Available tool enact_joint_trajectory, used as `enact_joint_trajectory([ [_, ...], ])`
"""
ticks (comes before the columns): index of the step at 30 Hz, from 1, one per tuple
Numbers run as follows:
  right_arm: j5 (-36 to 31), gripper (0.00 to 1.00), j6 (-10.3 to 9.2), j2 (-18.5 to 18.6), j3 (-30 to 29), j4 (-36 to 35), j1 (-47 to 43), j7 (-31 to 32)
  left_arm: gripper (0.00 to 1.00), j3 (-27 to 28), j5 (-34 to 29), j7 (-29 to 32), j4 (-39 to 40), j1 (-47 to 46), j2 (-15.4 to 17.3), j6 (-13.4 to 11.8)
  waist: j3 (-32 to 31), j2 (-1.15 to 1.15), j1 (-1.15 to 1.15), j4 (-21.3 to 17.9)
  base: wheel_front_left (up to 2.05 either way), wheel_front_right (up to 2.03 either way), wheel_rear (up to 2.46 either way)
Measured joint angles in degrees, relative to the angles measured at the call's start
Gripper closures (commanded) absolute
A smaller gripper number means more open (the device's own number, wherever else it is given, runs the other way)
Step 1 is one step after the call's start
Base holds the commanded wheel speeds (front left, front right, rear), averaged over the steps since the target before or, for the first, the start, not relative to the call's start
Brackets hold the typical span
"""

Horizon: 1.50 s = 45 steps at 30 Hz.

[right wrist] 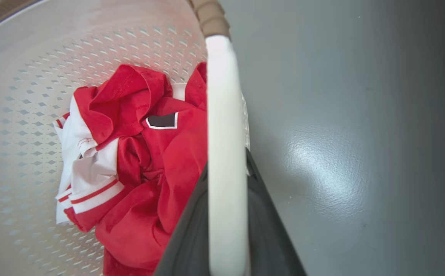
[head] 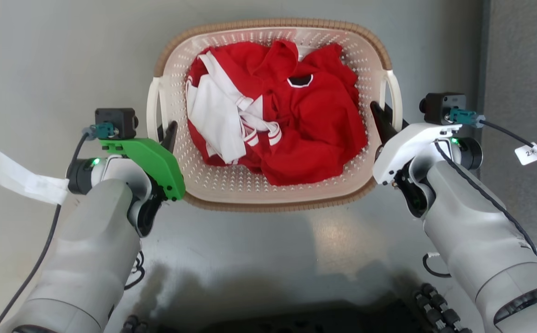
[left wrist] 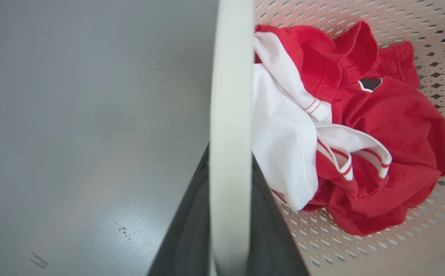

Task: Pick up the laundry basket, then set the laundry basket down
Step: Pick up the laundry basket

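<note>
My left pincer [head: 169, 134] is pinching the left loop handle [head: 151, 108] of the laundry basket [head: 273, 24], and my right pincer [head: 381, 118] is pinching its right handle [head: 396, 99]. The basket, holding red and white clothes [head: 296, 120], is sitting between my arms, on the grey floor [head: 41, 55].

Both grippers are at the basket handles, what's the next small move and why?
Probably lift both grippers together, level: the left gripper straddles the left handle, the right gripper straddles the right handle, and the laundry basket holds loose red clothes.
</note>
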State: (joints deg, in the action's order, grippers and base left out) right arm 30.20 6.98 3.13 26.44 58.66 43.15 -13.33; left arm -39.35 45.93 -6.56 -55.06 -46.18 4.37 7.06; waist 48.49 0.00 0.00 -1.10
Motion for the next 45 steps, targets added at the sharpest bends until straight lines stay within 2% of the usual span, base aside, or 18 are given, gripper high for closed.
enact_joint_trajectory([
  [9, 2.32, 1.00, 0.00, -0.05, 2.65, 2.46, -1.08, 0.58, 1.00, -2.35, 3.26, 2.50, -1.27, 1.94, -0.15, 0.00, -6.11, 0.00, 0.00, -0.12, 0.00, 0.00, 0.00],
  [25, 7.69, 1.00, 0.00, -0.45, 7.42, 5.37, -5.29, 7.92, 1.00, -5.48, 8.46, 6.61, -3.20, 8.32, -0.27, 0.00, -19.18, 0.00, -0.01, -0.51, 0.00, 0.00, 0.00],
  [45, 12.59, 1.00, -0.04, -0.25, 11.92, 5.71, -10.57, 16.15, 1.00, -8.94, 13.62, 12.48, -3.86, 15.00, -0.19, -0.01, -33.43, 0.00, -0.01, -1.08, 0.00, 0.00, 0.00],
])
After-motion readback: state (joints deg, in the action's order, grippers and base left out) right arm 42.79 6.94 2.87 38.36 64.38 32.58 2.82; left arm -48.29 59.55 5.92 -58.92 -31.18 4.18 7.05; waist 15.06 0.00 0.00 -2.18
